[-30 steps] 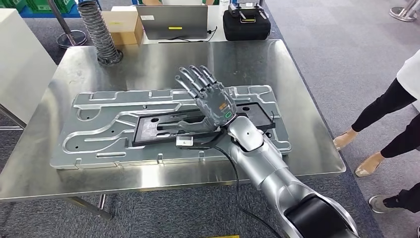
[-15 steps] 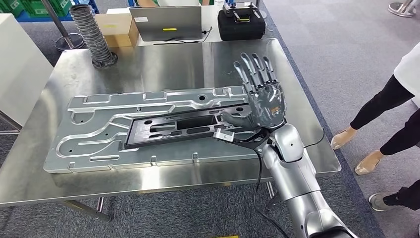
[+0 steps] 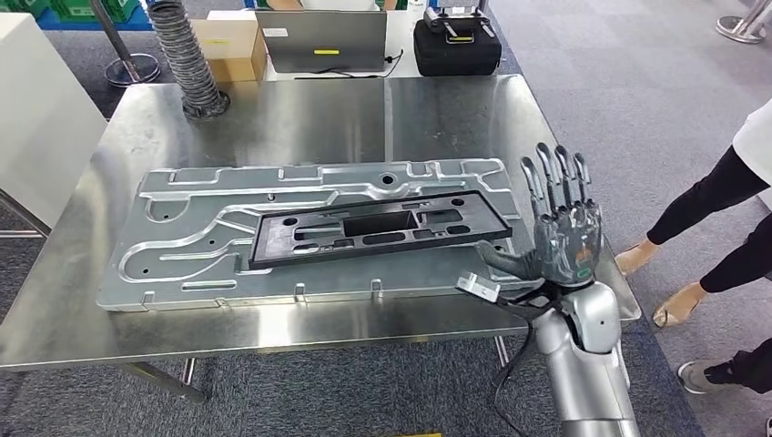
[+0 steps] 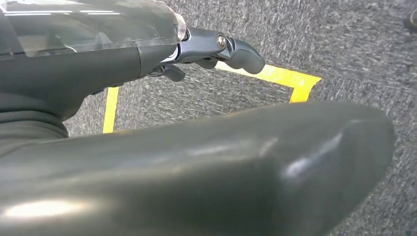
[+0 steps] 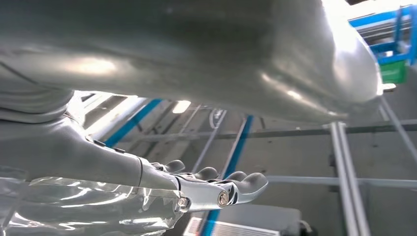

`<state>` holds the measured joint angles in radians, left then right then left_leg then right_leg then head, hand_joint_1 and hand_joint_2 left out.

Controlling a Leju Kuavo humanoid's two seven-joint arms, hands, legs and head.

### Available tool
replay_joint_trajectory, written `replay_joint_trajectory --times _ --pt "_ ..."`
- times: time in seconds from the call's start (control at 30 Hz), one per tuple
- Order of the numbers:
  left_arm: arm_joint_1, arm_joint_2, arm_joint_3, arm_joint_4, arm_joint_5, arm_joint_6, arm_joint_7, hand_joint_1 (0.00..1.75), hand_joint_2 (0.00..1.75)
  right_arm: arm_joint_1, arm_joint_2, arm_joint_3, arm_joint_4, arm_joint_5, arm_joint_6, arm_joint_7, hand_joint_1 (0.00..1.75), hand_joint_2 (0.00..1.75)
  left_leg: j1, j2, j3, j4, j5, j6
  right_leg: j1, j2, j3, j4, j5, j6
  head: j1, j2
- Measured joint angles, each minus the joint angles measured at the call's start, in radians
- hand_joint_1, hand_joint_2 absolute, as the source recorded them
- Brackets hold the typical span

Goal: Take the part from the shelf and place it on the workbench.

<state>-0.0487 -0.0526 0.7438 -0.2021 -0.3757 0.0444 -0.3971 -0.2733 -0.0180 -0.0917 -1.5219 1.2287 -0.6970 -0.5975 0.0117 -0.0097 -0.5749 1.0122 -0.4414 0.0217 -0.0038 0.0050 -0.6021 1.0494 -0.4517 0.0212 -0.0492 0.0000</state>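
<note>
**Part lying on workbench, right hand empty at table's near right corner**

The black part [image 3: 378, 226], a long flat frame with cut-outs, is lying flat on the large silver plate [image 3: 182, 237], which is itself sitting on the steel workbench [image 3: 300, 118]. The part is running lengthwise along the plate, toward its right half, slightly tilted. Nothing is touching it.

The right hand [image 3: 563, 238] is hovering at the near right corner of the workbench, just past the right end of the plate, apart from the part. Fingers are pointing up and away, straight and spread, thumb sticking out toward the part; it is holding nothing. In the right wrist view the right hand [image 5: 206, 189] is showing extended fingers against ceiling beams, nothing in the grasp.

The left hand [image 4: 216, 49] is hanging down over grey carpet with yellow floor tape [image 4: 275, 76]; its fingers are looking open and extended with nothing visible in them, but the view is too partial to tell for sure.

At the table's far edge: a ribbed hose [image 3: 187, 59], a cardboard box [image 3: 229, 45], a laptop [image 3: 320, 41] and a black case [image 3: 455, 45]. A person's legs [image 3: 705, 214] are standing to the right of the workbench.
</note>
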Motion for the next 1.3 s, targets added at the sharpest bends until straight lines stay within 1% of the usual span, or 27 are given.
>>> replay_joint_trajectory --times 0.03,0.1,0.17,0.23,0.3,0.33,0.37,0.4,0.47,0.53,0.63,0.67,0.7,0.73,0.8,0.83,0.87,0.9,0.93,1.0,1.03,1.07,1.13,1.17,1.2,1.23,1.3 --pt "0.000 -0.001 0.004 0.000 0.000 0.000 0.000 0.00 0.00 0.023 0.005 -0.020 -0.018 -0.006 0.000 -0.013 0.00 0.00 -0.001 0.000 0.000 0.000 0.000 -0.004 0.003 0.000 0.016 -0.034 0.011 -0.005 0.000 0.000" --pt "-0.001 -0.002 0.009 0.000 0.000 0.000 -0.001 0.00 0.00 0.060 0.018 -0.057 -0.045 -0.013 0.000 -0.032 0.00 0.00 -0.002 0.000 0.000 -0.003 0.002 -0.016 0.007 0.000 0.018 -0.044 0.016 -0.013 0.000 0.000" --pt "-0.001 -0.002 0.013 0.000 0.000 0.002 -0.001 0.00 0.00 0.085 0.031 -0.084 -0.064 -0.019 0.000 -0.046 0.00 0.00 -0.002 0.001 -0.003 0.004 -0.009 -0.026 0.001 -0.001 0.017 -0.054 0.025 -0.025 0.000 0.000" --pt "-0.002 -0.003 0.020 0.000 -0.001 0.005 -0.001 0.00 0.00 0.105 0.046 -0.106 -0.079 -0.027 0.000 -0.059 0.00 0.00 -0.002 0.003 -0.027 0.071 -0.066 -0.033 -0.005 -0.005 0.013 -0.064 0.036 -0.036 0.000 0.000" --pt "-0.002 -0.004 0.027 0.000 -0.004 0.008 0.000 0.00 0.00 0.133 0.063 -0.133 -0.095 -0.043 0.000 -0.073 0.00 0.00 0.000 0.004 -0.073 0.199 -0.147 -0.038 -0.002 -0.008 0.003 -0.063 0.043 -0.040 0.000 0.000" --pt "-0.001 -0.004 0.030 0.000 -0.008 0.009 0.001 0.00 0.00 0.151 0.072 -0.148 -0.104 -0.055 0.000 -0.081 0.00 0.00 0.001 0.004 -0.087 0.250 -0.171 -0.040 -0.001 -0.010 -0.004 -0.061 0.047 -0.040 0.000 0.000" --pt "-0.001 -0.004 0.033 0.000 -0.011 0.009 0.003 0.00 0.00 0.171 0.080 -0.162 -0.115 -0.067 0.000 -0.087 0.00 0.00 0.001 0.004 -0.083 0.267 -0.176 -0.041 0.000 -0.011 -0.011 -0.058 0.050 -0.039 0.000 0.000" --pt "-0.001 -0.004 0.035 0.000 -0.015 0.009 0.005 0.00 0.00 0.191 0.088 -0.175 -0.127 -0.081 0.000 -0.092 0.00 0.00 0.001 0.004 -0.060 0.242 -0.163 -0.040 0.000 -0.012 -0.019 -0.054 0.053 -0.037 0.000 0.000" --pt "-0.002 -0.004 0.037 0.000 -0.021 0.009 0.008 0.00 0.00 0.225 0.100 -0.198 -0.154 -0.105 0.000 -0.095 0.00 0.00 0.000 0.004 0.029 0.104 -0.118 -0.034 0.000 -0.011 -0.032 -0.044 0.060 -0.032 0.000 0.000" --pt "-0.005 -0.004 0.039 0.000 -0.025 0.008 0.010 0.00 0.00 0.253 0.110 -0.216 -0.180 -0.120 0.000 -0.097 0.00 0.00 -0.004 0.003 0.086 0.003 -0.090 -0.024 0.001 -0.010 -0.040 -0.036 0.067 -0.022 0.000 0.000" --pt "-0.007 -0.005 0.046 0.000 -0.029 0.007 0.011 0.00 0.00 0.284 0.121 -0.235 -0.205 -0.126 0.000 -0.097 0.00 0.00 -0.010 0.004 0.085 -0.009 -0.072 -0.004 -0.001 -0.006 -0.042 -0.039 0.084 -0.002 0.000 0.000" --pt "-0.008 -0.005 0.049 0.000 -0.030 0.007 0.011 0.00 0.00 0.292 0.124 -0.240 -0.209 -0.126 0.000 -0.097 0.00 0.00 -0.009 0.006 0.080 -0.011 -0.063 0.003 -0.002 -0.005 -0.045 -0.035 0.078 0.004 0.000 0.000" --pt "-0.008 -0.006 0.051 0.000 -0.031 0.007 0.011 0.00 0.00 0.299 0.126 -0.245 -0.212 -0.126 0.000 -0.097 0.00 0.00 -0.007 0.008 0.072 -0.014 -0.053 0.010 -0.004 -0.005 -0.054 -0.017 0.056 0.009 0.000 0.000" --pt "-0.009 -0.006 0.052 0.000 -0.031 0.006 0.011 0.00 0.00 0.303 0.127 -0.249 -0.214 -0.126 0.000 -0.097 0.00 0.00 -0.005 0.010 0.062 -0.015 -0.043 0.015 -0.006 -0.004 -0.069 0.022 0.017 0.014 0.000 0.000" --pt "-0.009 -0.006 0.054 0.000 -0.031 0.006 0.010 0.00 0.00 0.310 0.129 -0.255 -0.215 -0.125 0.000 -0.098 0.00 0.00 -0.007 0.012 0.039 -0.015 -0.025 0.020 -0.010 -0.005 -0.109 0.148 -0.082 0.023 0.000 0.000" --pt "-0.009 -0.006 0.055 0.000 -0.031 0.006 0.010 0.00 0.00 0.314 0.130 -0.257 -0.216 -0.124 0.000 -0.098 0.00 0.00 -0.008 0.013 0.027 -0.014 -0.016 0.020 -0.010 -0.005 -0.122 0.207 -0.113 0.026 0.000 0.000" --pt "-0.008 -0.006 0.056 0.000 -0.031 0.006 0.009 0.00 0.00 0.316 0.132 -0.259 -0.216 -0.122 0.000 -0.098 0.00 0.00 -0.009 0.013 0.015 -0.013 -0.007 0.019 -0.010 -0.005 -0.120 0.240 -0.125 0.027 0.000 0.000" --pt "-0.007 -0.007 0.058 0.000 -0.031 0.006 0.009 0.00 0.00 0.318 0.134 -0.261 -0.216 -0.119 0.000 -0.098 0.00 0.00 -0.010 0.014 0.004 -0.012 0.001 0.018 -0.010 -0.005 -0.098 0.234 -0.115 0.025 0.000 0.000" --pt "-0.007 -0.007 0.059 0.000 -0.032 0.006 0.008 0.00 0.00 0.319 0.136 -0.262 -0.216 -0.117 0.000 -0.098 0.00 0.00 -0.012 0.014 -0.006 -0.011 0.008 0.017 -0.008 -0.005 -0.057 0.188 -0.094 0.021 0.000 0.000" --pt "-0.007 -0.009 0.061 0.000 -0.036 0.006 0.007 0.00 0.00 0.320 0.141 -0.268 -0.217 -0.113 0.000 -0.098 0.00 0.00 -0.013 0.014 -0.019 -0.010 0.021 0.012 -0.002 -0.005 0.056 0.032 -0.063 0.004 0.000 0.000" --pt "-0.007 -0.010 0.061 0.000 -0.040 0.006 0.006 0.00 0.00 0.321 0.146 -0.271 -0.218 -0.113 0.000 -0.098 0.00 0.00 -0.013 0.014 -0.021 -0.010 0.026 0.009 0.003 -0.006 0.095 -0.026 -0.056 -0.003 0.000 0.000" --pt "-0.007 -0.011 0.061 0.000 -0.046 0.005 0.006 0.00 0.00 0.323 0.152 -0.277 -0.221 -0.113 0.000 -0.098 0.00 0.00 -0.012 0.013 -0.023 -0.011 0.032 0.004 0.008 -0.007 0.116 -0.063 -0.056 -0.009 0.000 0.000" --pt "-0.007 -0.012 0.062 0.000 -0.056 0.003 0.004 0.00 0.00 0.332 0.167 -0.291 -0.228 -0.114 0.000 -0.098 0.00 0.00 -0.011 0.013 -0.024 -0.015 0.044 -0.009 0.011 -0.008 0.115 -0.075 -0.045 -0.019 0.000 0.000" --pt "-0.006 -0.011 0.062 0.000 -0.062 0.002 0.004 0.00 0.00 0.338 0.177 -0.298 -0.232 -0.116 0.000 -0.098 0.00 0.00 -0.010 0.013 -0.027 -0.012 0.043 -0.015 0.009 -0.009 0.112 -0.082 -0.038 -0.024 0.000 0.000" --pt "-0.005 -0.011 0.062 0.000 -0.066 0.001 0.004 0.00 0.00 0.344 0.187 -0.305 -0.236 -0.120 0.000 -0.098 0.00 0.00 -0.010 0.012 -0.033 0.000 0.028 -0.021 0.007 -0.010 0.107 -0.088 -0.027 -0.030 0.000 0.000" --pt "-0.003 -0.011 0.062 0.000 -0.071 0.000 0.004 0.00 0.00 0.350 0.197 -0.312 -0.239 -0.125 0.000 -0.098 0.00 0.00 -0.010 0.012 -0.043 0.030 -0.006 -0.026 0.004 -0.012 0.100 -0.093 -0.016 -0.036 0.000 0.000" --pt "-0.003 -0.010 0.062 0.000 -0.079 -0.002 0.004 0.00 0.00 0.365 0.213 -0.327 -0.243 -0.143 0.000 -0.098 0.00 0.00 -0.006 0.011 -0.073 0.138 -0.103 -0.035 0.003 -0.013 0.079 -0.092 0.002 -0.042 0.000 0.000"
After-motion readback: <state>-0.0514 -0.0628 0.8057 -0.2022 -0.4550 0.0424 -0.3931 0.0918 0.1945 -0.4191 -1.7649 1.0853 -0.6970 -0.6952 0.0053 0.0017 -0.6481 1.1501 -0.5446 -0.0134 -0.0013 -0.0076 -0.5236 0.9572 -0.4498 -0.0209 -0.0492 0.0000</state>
